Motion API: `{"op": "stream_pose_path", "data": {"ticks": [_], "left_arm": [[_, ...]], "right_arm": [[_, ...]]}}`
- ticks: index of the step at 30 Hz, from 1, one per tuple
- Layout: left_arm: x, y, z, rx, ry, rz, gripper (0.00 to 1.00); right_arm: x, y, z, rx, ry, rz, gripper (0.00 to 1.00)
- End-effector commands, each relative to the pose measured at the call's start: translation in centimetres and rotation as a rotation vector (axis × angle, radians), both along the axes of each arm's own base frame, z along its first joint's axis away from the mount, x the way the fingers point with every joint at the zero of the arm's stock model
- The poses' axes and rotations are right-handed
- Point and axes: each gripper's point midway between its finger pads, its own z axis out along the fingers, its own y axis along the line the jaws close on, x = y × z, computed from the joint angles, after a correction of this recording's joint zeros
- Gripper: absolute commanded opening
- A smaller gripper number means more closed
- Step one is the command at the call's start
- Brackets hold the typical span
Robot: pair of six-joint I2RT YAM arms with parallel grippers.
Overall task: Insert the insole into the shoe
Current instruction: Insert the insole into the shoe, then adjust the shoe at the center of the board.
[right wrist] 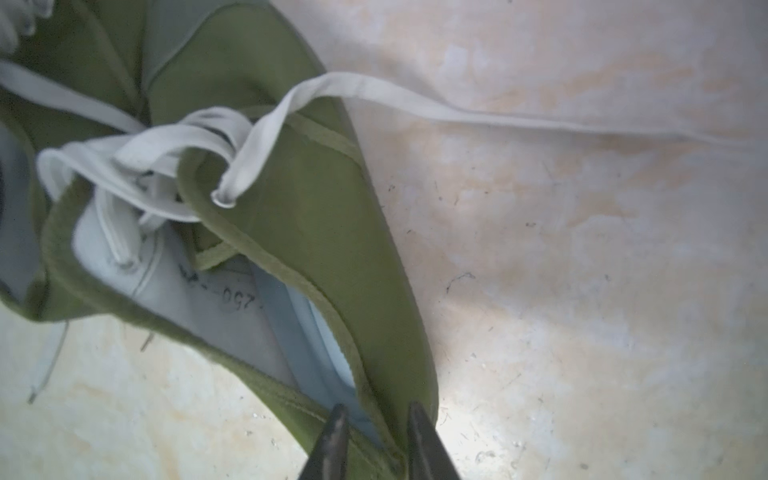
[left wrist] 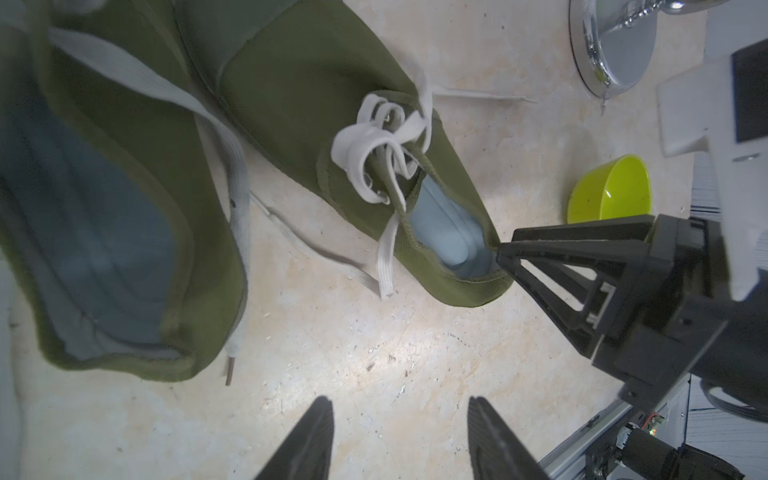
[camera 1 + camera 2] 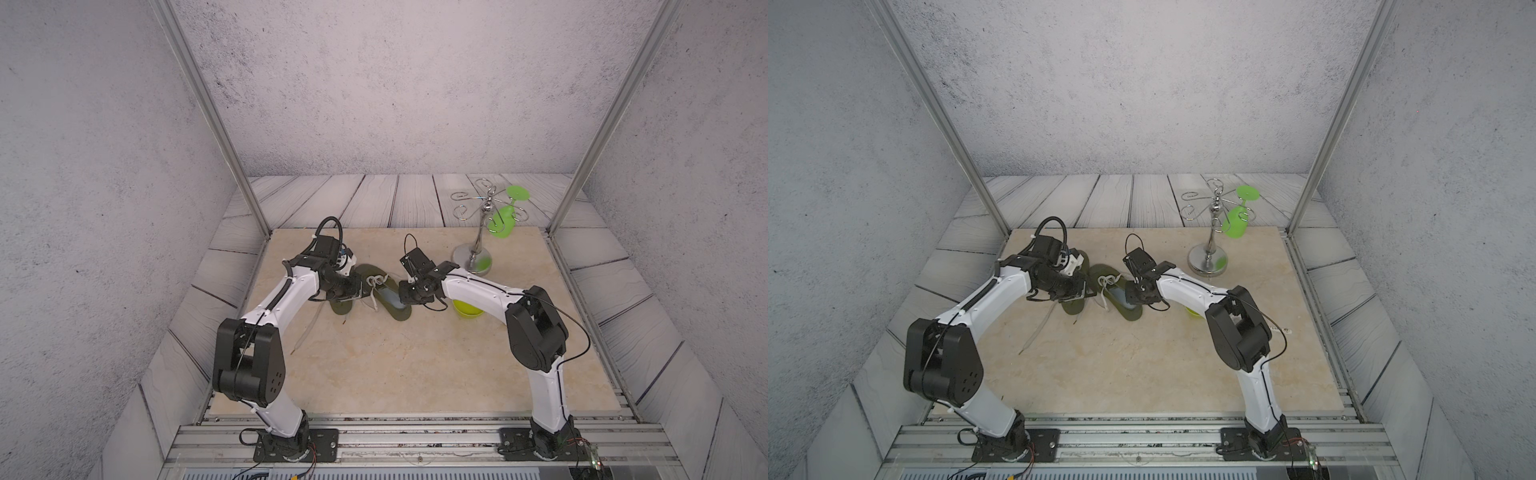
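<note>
Two olive-green shoes lie side by side on the beige table. The shoe [image 3: 370, 274] with knotted white laces holds a pale blue insole [image 3: 388, 297], which lies flat inside its opening [image 2: 444, 224]. My right gripper [image 1: 377, 409] sits at this shoe's heel. Its jaws stand a little apart, one fingertip over the insole [image 1: 299, 332] and one outside the heel wall. In the left wrist view the right gripper [image 2: 503, 253] touches the heel rim. My left gripper [image 2: 401, 401] is open over bare table, in front of both shoes, with nothing between its fingers.
The second green shoe [image 3: 343, 307] lies left of the first, partly under my left arm, with a loose lace [image 3: 307, 328] trailing forward. A yellow-green bowl [image 3: 467, 309] sits under my right forearm. A chrome stand [image 3: 473, 257] holding a green glass [image 3: 500, 224] is at the back right.
</note>
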Motion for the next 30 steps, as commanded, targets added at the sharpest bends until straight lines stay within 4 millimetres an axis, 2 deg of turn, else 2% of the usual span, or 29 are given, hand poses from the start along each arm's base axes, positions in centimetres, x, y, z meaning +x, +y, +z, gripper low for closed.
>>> {"op": "stream_pose_path", "data": {"ticks": [1, 6, 11, 14, 19, 22, 27, 30], "left_arm": [[-0.1, -0.3, 0.4, -0.035, -0.016, 0.013, 0.55], [-0.5, -1.5, 0.1, -0.022, -0.011, -0.018, 0.55], [-0.5, -0.3, 0.7, 0.022, -0.04, 0.013, 0.56], [-0.4, 0.1, 1.5, 0.035, -0.056, 0.015, 0.58], [-1.0, -0.2, 0.9, 0.016, -0.006, 0.009, 0.58], [-1.1, 0.7, 1.0, 0.021, -0.017, 0.033, 0.58], [-0.8, 3.4, 2.1, 0.057, -0.028, 0.074, 0.59], [-0.6, 5.0, 2.7, 0.039, -0.025, 0.095, 0.6]], "right_arm": [[-0.5, -0.1, 1.1, -0.001, -0.022, 0.011, 0.33], [-1.0, -1.5, 2.2, -0.062, -0.064, 0.041, 0.37], [-2.2, -2.3, 3.5, -0.126, -0.1, 0.195, 0.37], [-2.9, -2.0, 4.0, -0.13, -0.098, 0.28, 0.39], [-2.7, -2.3, 3.6, -0.161, -0.086, 0.281, 0.42], [-3.6, -2.3, 3.4, -0.139, -0.069, 0.291, 0.47], [-5.2, -3.2, 2.4, -0.179, -0.062, 0.321, 0.53], [-6.0, -3.1, 1.6, -0.167, -0.065, 0.366, 0.56]]}}
